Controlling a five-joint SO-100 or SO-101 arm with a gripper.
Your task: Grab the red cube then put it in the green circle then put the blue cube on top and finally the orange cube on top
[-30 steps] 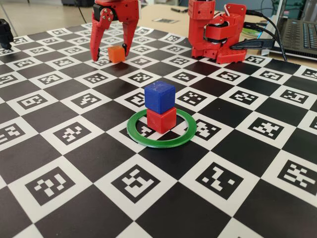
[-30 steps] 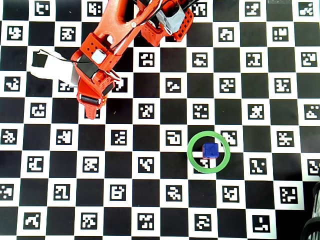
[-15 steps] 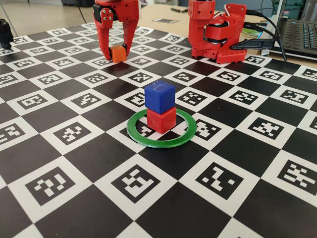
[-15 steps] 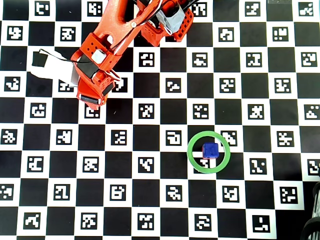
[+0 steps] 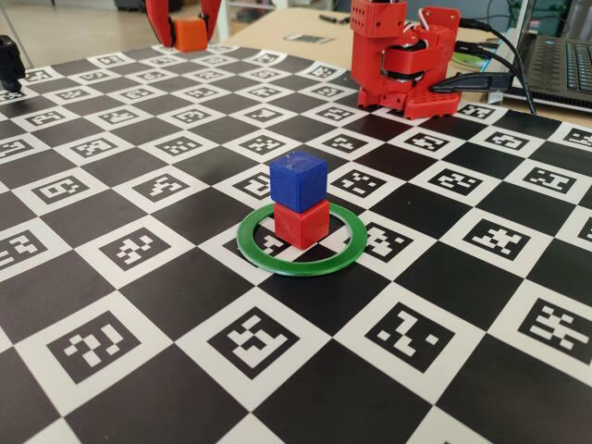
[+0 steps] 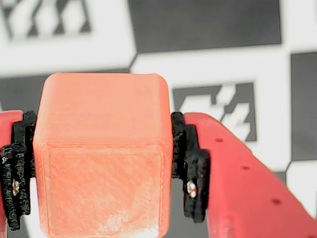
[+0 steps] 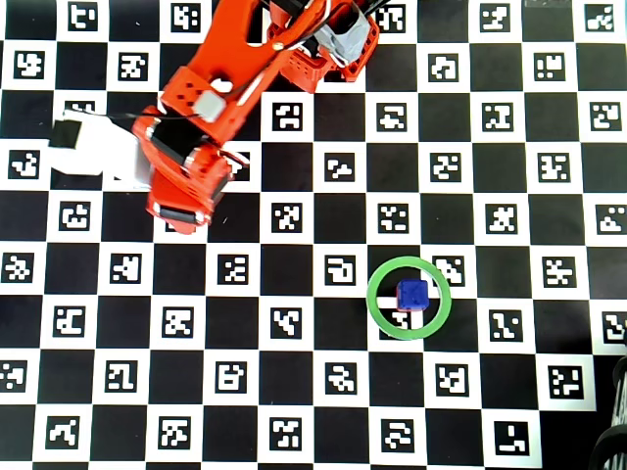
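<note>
Gripping the orange cube (image 6: 101, 158) above the counter (image 5: 139, 305), the gripper (image 6: 99, 163) is well apart from the blue cube (image 5: 298, 179) atop the red cube (image 5: 301, 224) inside the green circle (image 5: 277, 264)

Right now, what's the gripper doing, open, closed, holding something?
Gripper: closed on the orange cube, lifted off the board.
</note>
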